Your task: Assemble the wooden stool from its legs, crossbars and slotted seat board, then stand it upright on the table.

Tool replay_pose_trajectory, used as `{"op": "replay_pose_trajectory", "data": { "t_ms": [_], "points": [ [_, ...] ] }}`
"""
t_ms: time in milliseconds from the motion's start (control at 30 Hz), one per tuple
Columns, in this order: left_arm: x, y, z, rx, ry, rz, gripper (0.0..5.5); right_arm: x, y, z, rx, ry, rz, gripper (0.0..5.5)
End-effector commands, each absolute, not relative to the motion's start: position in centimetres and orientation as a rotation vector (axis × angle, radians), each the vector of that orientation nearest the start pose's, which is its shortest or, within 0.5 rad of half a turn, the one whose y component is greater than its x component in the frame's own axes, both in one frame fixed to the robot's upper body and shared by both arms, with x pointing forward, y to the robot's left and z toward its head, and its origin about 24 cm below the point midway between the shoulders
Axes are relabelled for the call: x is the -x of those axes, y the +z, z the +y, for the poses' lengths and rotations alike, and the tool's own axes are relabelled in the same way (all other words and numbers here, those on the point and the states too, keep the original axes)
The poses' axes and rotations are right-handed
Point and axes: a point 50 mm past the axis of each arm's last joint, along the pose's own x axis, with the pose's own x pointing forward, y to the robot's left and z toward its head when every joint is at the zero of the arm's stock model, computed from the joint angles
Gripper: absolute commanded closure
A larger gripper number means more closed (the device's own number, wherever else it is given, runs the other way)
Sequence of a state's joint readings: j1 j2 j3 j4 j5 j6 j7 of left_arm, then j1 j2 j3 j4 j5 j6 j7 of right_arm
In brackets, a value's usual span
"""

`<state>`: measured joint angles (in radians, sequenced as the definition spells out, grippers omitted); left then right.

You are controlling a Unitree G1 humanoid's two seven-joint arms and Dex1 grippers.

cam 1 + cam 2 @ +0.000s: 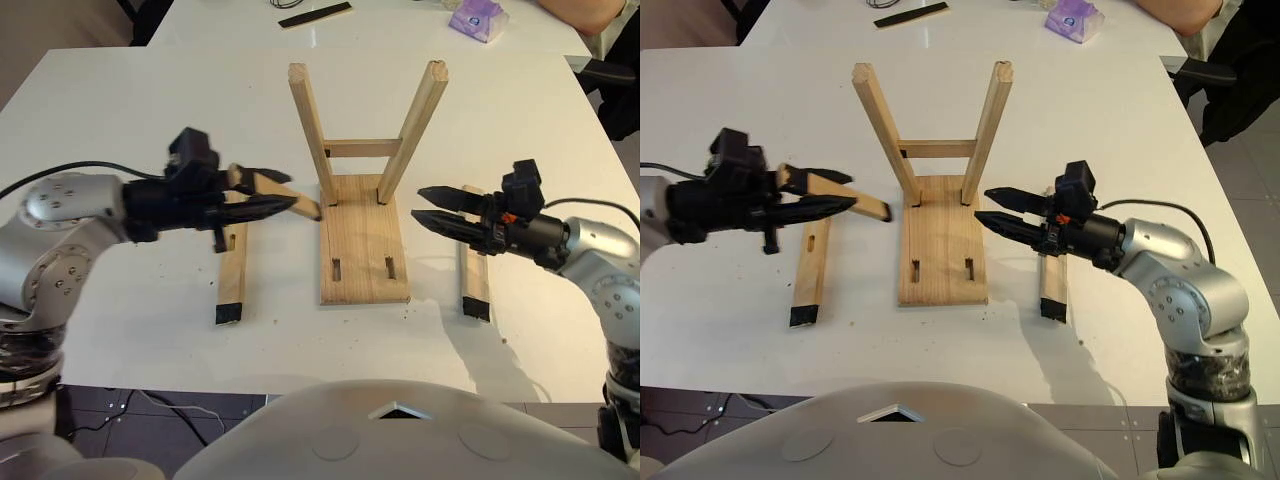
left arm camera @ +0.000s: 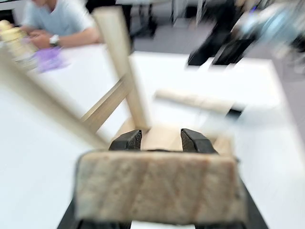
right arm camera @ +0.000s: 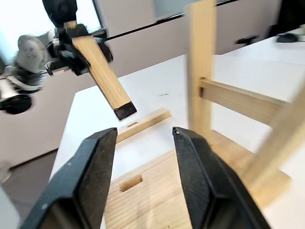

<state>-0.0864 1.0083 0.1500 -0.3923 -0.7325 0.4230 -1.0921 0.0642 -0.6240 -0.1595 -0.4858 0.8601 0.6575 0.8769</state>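
On the table [image 1: 120, 120], seat board [image 1: 364, 250] with two legs [image 1: 311, 125] upright at its far end (crossbar [image 1: 362, 148] between), loose leg [image 1: 231, 285] lying left, spare leg [image 1: 476, 285] right.

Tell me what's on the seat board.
Two legs joined by a crossbar stand at the seat board's far end; the near slots are empty. Leg ends inside are hidden.

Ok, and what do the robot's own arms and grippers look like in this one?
The left arm and right arm are rounded silver-grey shells, each trailed by a thin black cable. The left gripper and right gripper are black, with two long tapering fingers; the right carries a small orange mark.
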Motion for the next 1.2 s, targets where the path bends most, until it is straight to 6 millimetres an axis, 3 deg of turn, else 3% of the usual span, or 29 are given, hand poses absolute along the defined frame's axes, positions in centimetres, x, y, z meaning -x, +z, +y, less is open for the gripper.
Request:
{"op": "replay_pose_trajectory", "data": {
  "t_ms": [33, 133, 333, 600, 1000, 1200],
  "points": [
    [-22.8, 17.7, 26.8, -0.605, -1.243, 0.276, 4.19, -19.1, 12.4, -19.4, -0.21, 0.971, 0.147, 3.37],
    [-23.4, 17.6, 28.3, -0.638, -1.275, 0.326, 4.19, -18.7, 12.0, -19.2, -0.201, 0.928, 0.146, 3.37],
    [-22.9, 15.1, 30.0, -0.64, -1.273, 0.402, 4.19, -18.8, 11.4, -18.7, -0.159, 0.927, 0.159, 3.37],
    [-22.1, 13.6, 29.2, -0.613, -1.274, 0.391, 4.19, -19.2, 11.3, -18.4, -0.124, 0.948, 0.172, 3.37],
    [-22.9, 12.5, 29.0, -0.667, -1.281, 0.399, 4.19, -19.0, 10.6, -17.6, -0.141, 0.953, 0.188, 3.37],
    [-20.3, 10.8, 29.0, -0.57, -1.431, 0.632, 4.19, -19.0, 10.8, -17.7, -0.131, 0.958, 0.19, 3.37]
  ]
}}
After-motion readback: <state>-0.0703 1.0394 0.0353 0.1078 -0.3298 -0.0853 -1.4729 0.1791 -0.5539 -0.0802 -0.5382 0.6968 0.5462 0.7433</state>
